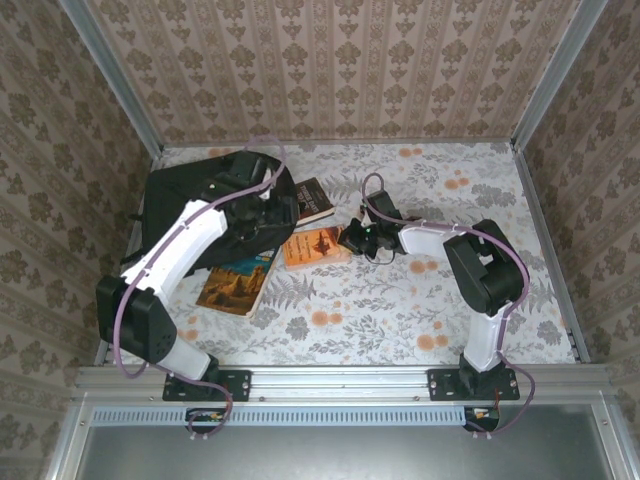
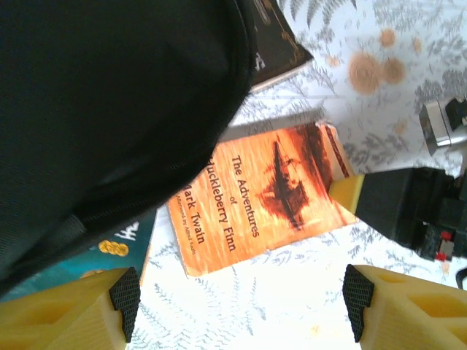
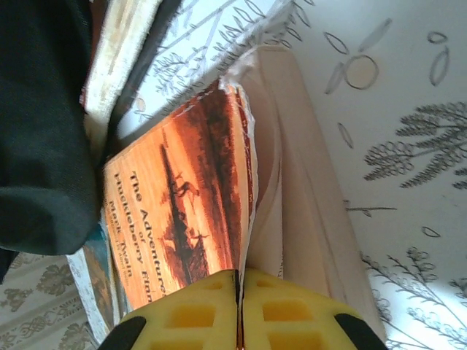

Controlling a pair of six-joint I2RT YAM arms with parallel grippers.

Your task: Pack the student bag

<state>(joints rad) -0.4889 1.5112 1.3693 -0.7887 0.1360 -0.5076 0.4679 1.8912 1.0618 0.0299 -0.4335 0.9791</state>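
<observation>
Brown damask wallpaper lines the walls around a table [image 1: 400, 300] covered in a white cloth printed with grey ferns and orange blossoms. At the far left of it lies the student bag [image 1: 172, 200], a big black fabric mass. The left arm stretches over the bag, so part of it is hidden in the top view. The left gripper [image 2: 241, 306] hangs above the bag's right edge with its yellow fingers spread wide and nothing between them. Its own camera looks down past the black fabric onto three books. An orange paperback [image 1: 315, 246] titled "The Adventures of Huckleberry Finn" lies flat just right of the bag, its left edge tucked under the overhanging fabric. A dark book [image 1: 312, 200] sits just beyond it, also against the bag. A teal and gold book [image 1: 235, 283] lies nearer the arm bases, partly under the bag's near edge. The right arm reaches leftward across the table, and the right gripper [image 3: 237, 281] is at the paperback's right-hand edge. Its yellow pads are pressed together on the front cover, which is pinched thin between them and raised a little off the pale page block beneath.
</observation>
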